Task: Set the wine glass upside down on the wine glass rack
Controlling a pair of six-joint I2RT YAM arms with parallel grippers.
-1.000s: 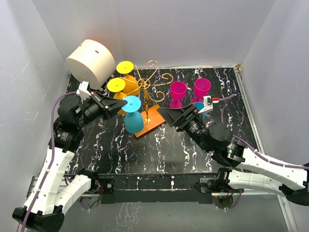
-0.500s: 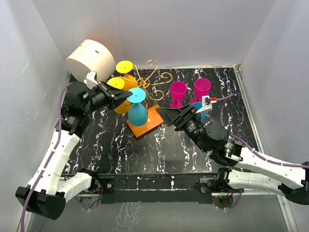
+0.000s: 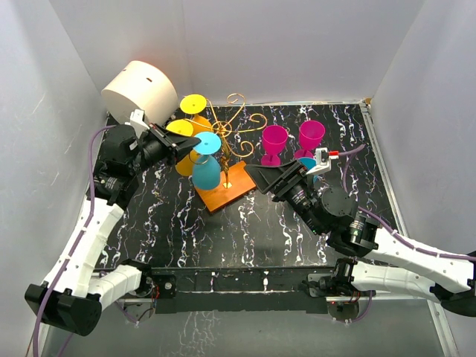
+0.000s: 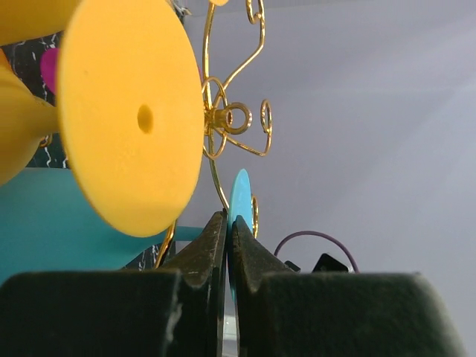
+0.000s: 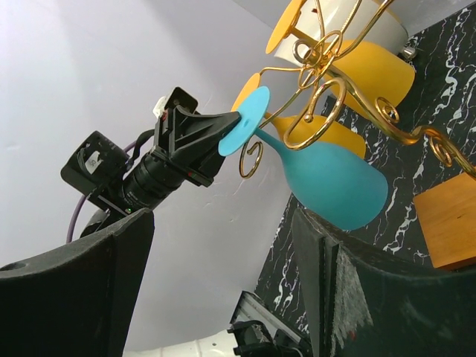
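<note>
My left gripper [image 3: 192, 146] is shut on the flat foot of a blue wine glass [image 3: 207, 170], which hangs bowl down. In the left wrist view the thin blue foot [image 4: 239, 199] sits edge-on between the shut fingertips. In the right wrist view the glass [image 5: 333, 181] has its stem at a gold scroll arm of the wine glass rack [image 5: 327, 97]. The rack [image 3: 232, 126] stands on an orange-brown wooden base [image 3: 227, 187]. Two yellow glasses [image 3: 192, 126] hang upside down on it. My right gripper [image 3: 262, 175] is open and empty, right of the base.
Two magenta glasses [image 3: 291, 140] stand upright at the back right of the black marbled table [image 3: 223, 230]. Another blue glass [image 3: 306, 165] is partly hidden behind my right arm. A cream cylinder [image 3: 140, 91] lies at the back left. White walls enclose the table.
My left gripper has carried the blue glass back toward the rack, so its foot now sits among the scroll arms. The right arm has barely moved.
</note>
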